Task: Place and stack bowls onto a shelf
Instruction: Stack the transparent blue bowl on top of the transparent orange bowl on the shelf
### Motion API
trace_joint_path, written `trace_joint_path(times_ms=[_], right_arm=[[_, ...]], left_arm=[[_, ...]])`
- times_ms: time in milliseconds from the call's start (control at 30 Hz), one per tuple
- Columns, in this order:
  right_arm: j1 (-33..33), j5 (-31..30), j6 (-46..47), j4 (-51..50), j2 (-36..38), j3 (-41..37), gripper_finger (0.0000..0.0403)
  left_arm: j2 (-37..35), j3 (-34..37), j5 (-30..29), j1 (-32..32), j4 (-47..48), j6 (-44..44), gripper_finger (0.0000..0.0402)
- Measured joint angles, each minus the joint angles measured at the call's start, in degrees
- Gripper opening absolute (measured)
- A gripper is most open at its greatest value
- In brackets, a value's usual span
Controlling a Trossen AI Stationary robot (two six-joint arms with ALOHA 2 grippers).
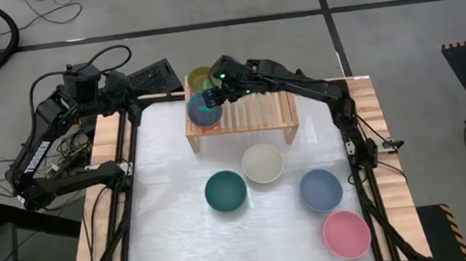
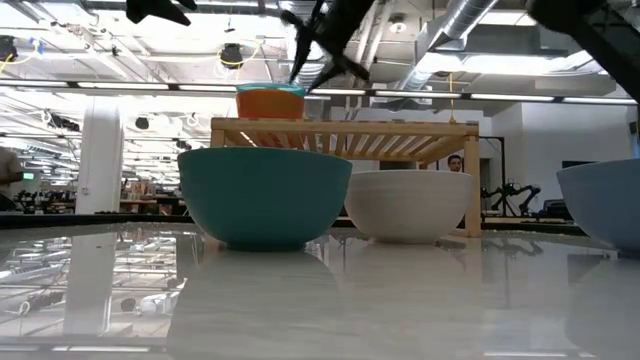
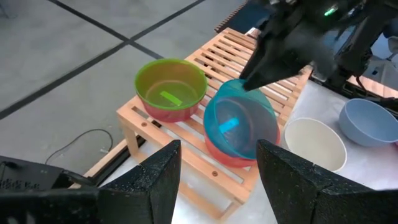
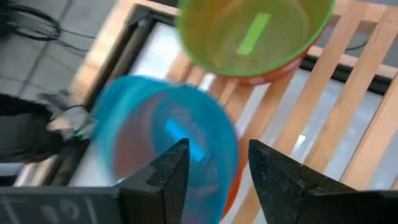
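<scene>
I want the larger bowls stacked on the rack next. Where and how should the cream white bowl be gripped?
Grip the cream white bowl by its rim, coming straight down from above with one finger inside and one outside the wall. It sits upright and open on the table, and its round sides look too wide to span. The rim section facing the shelf seems clearest of the dark teal bowl.

Two bowl stacks (image 1: 205, 109) on the shelf's (image 1: 257, 116) left end.
</scene>
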State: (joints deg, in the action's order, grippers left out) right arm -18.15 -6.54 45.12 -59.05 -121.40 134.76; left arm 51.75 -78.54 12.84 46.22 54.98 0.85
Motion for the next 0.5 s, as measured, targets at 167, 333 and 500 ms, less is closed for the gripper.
trace_joint_path(times_ms=[167, 333, 500], right_arm=[[0.21, -5.53, -5.76, 1.78, 4.65, 0.36, 0.0180], [-1.31, -2.12, -14.26, 4.47, 3.42, -0.04, 0.0151], [-1.84, 6.58, -21.75, 6.18, 2.21, 0.09, 0.0080]], left_arm=[[0.00, 0.00, 0.02, 0.00, 0.00, 2.45, 0.0192], [0.00, 0.00, -0.35, -0.01, 0.00, 4.48, 0.0192], [0.00, 0.00, -4.16, 0.00, 0.00, 7.74, 0.0192]])
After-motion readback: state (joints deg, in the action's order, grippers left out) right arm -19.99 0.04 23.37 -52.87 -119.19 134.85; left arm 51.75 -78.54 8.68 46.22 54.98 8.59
